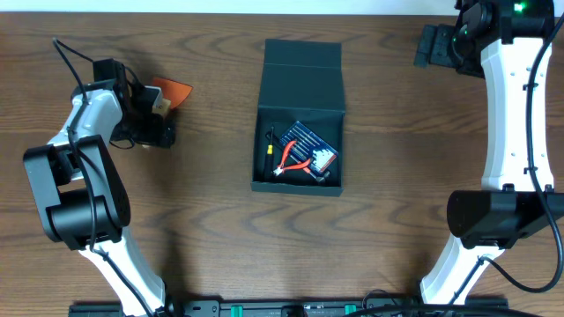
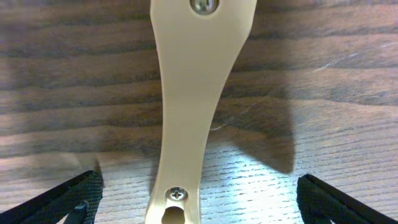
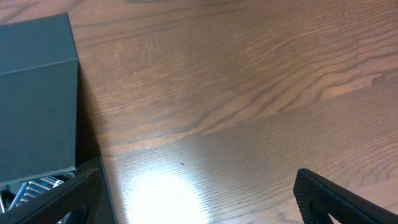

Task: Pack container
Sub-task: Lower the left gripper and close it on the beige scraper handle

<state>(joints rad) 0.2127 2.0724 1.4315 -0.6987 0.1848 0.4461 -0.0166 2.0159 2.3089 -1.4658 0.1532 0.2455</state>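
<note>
The container (image 1: 300, 62), a dark teal box, stands in the middle of the table with its flap lid folded back. Inside lie a blue drill-bit case (image 1: 310, 141), red-handled pliers (image 1: 295, 158) and a small screwdriver (image 1: 270, 145). My left gripper (image 1: 159, 110) is open at the far left, low over a tool with an orange end (image 1: 174, 91). Its tan screwed handle (image 2: 193, 93) runs between the fingers (image 2: 68, 199), which stand apart from it on both sides. My right gripper (image 1: 427, 46) is open at the back right over bare wood, with the container (image 3: 37, 93) to its left.
The wooden table (image 1: 397, 176) stretches between the container and each arm. The white arm links and dark bases (image 1: 502, 216) stand at the front left and front right.
</note>
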